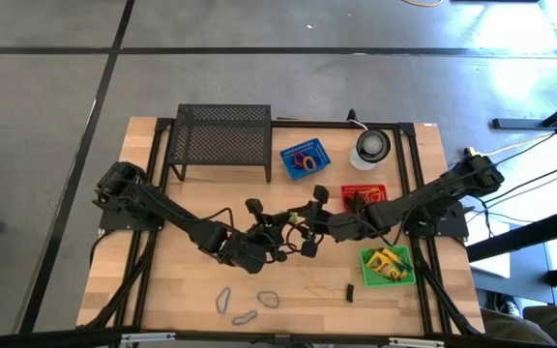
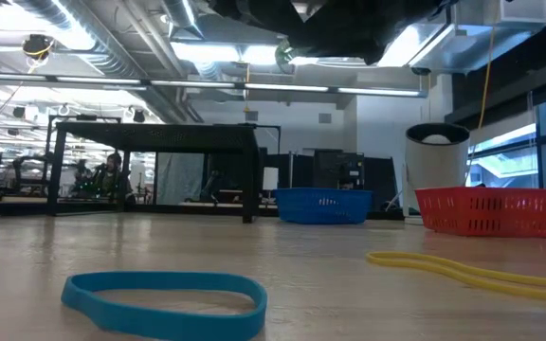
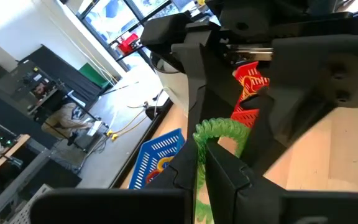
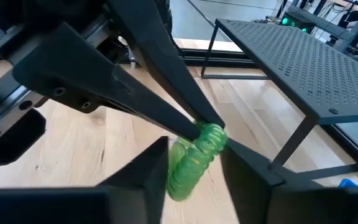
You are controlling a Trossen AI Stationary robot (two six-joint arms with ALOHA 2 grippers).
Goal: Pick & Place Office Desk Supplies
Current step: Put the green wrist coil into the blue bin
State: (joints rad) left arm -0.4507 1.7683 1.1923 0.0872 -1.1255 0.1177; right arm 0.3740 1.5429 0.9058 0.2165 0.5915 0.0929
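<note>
A green coiled band [image 4: 194,158] hangs in the air above the middle of the table, between my two grippers. My left gripper [image 3: 201,146] comes from the table's left and is shut on it. My right gripper [image 4: 194,168] comes from the right, with its fingers closed in on the coil's lower part. Loose rubber bands [image 1: 225,300] and a small black clip [image 1: 349,293] lie near the table's front edge. In the low view, a blue band [image 2: 164,298] and a yellow band [image 2: 472,270] lie flat on the wood. My left gripper pinches the coil's upper end [image 4: 209,134] between its two fingertips. The fingers come nearly level from the table's left. The coil hangs below them, clear of the table. My right gripper has a finger on each side of the coil's lower part [image 4: 180,177]. Its fingers [image 4: 151,171] come from the table's right, slanting slightly down. The coil stays lifted clear.
A black wire-mesh rack [image 1: 222,140] stands at the far edge. Right of it are a blue basket [image 1: 304,158], a white bin with a dark rim [image 1: 370,148] and a red basket [image 1: 364,196]. A green basket [image 1: 387,266] with yellow boxes sits at the near right.
</note>
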